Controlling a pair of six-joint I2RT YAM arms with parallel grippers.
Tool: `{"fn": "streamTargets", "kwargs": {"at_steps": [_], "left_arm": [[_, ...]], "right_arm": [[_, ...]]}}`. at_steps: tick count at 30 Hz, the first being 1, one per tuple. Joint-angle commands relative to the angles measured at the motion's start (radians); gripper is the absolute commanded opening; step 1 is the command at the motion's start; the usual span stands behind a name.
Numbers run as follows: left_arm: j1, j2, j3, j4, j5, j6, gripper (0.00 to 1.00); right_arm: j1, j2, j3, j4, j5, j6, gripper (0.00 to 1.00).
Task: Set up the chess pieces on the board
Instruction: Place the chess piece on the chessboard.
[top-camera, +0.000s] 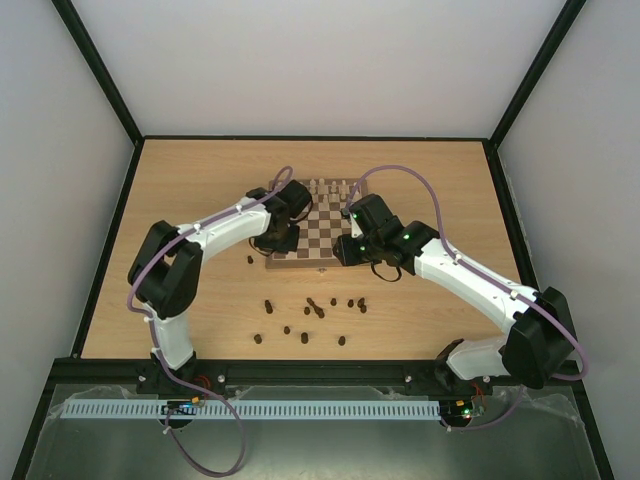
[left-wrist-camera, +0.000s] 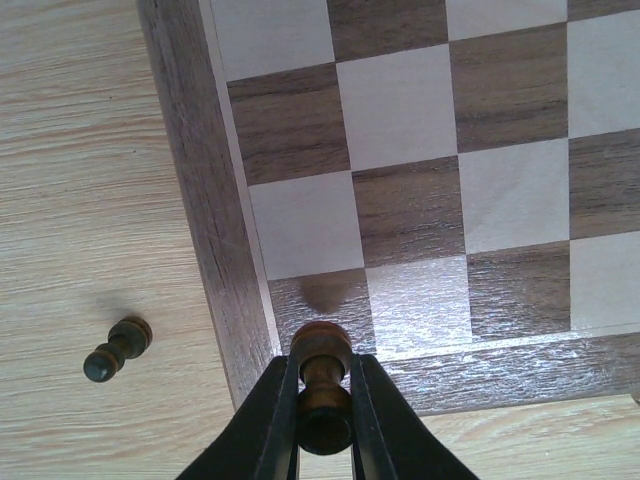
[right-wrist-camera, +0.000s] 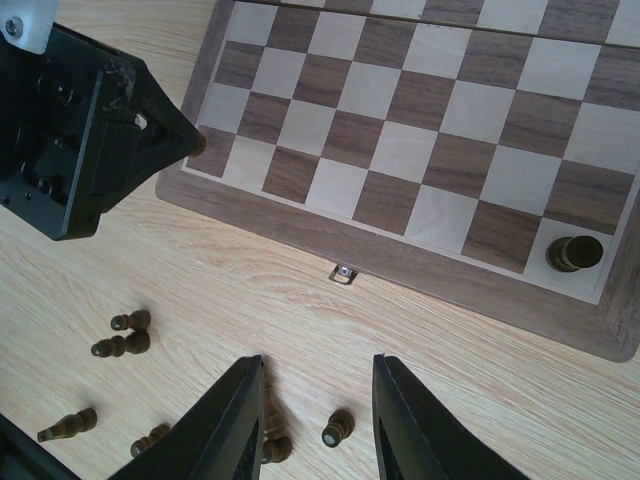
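Observation:
The board (top-camera: 322, 262) lies mid-table, and its near-left corner fills the left wrist view (left-wrist-camera: 215, 250). My left gripper (left-wrist-camera: 322, 405) is shut on a dark brown chess piece (left-wrist-camera: 321, 352), held just above the board's near-left corner square. It also shows in the right wrist view. My right gripper (right-wrist-camera: 315, 420) is open over the table in front of the board's clasp (right-wrist-camera: 344, 272), with a dark piece (right-wrist-camera: 338, 428) lying below, between its fingers. One dark piece (right-wrist-camera: 574, 253) stands on the near-right corner square. Several dark pieces (top-camera: 315, 308) lie scattered on the table.
Cream-white pieces (top-camera: 330, 186) stand along the board's far edge. One dark pawn (left-wrist-camera: 117, 350) lies on the table left of the board. More dark pieces (right-wrist-camera: 120, 345) lie left of my right gripper, one partly hidden behind its left finger (right-wrist-camera: 235, 430).

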Motion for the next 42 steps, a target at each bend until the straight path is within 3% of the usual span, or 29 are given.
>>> {"fn": "streamTargets", "kwargs": {"at_steps": [1, 26, 38, 42], "left_arm": [[-0.010, 0.027, 0.022, -0.021, -0.001, 0.018, 0.04], [-0.012, 0.050, 0.002, -0.012, 0.002, 0.023, 0.15], [-0.011, 0.012, 0.003, -0.019, 0.006, 0.017, 0.39], [-0.011, -0.082, 0.010, -0.039, -0.022, 0.017, 0.49]], "right_arm": [[0.007, 0.003, 0.001, -0.037, 0.004, -0.012, 0.30], [0.008, 0.020, -0.004, -0.030, 0.001, -0.014, 0.30], [0.007, 0.030, -0.005, -0.027, 0.002, -0.013, 0.30], [0.007, 0.024, -0.015, -0.020, 0.006, -0.010, 0.36]]}}
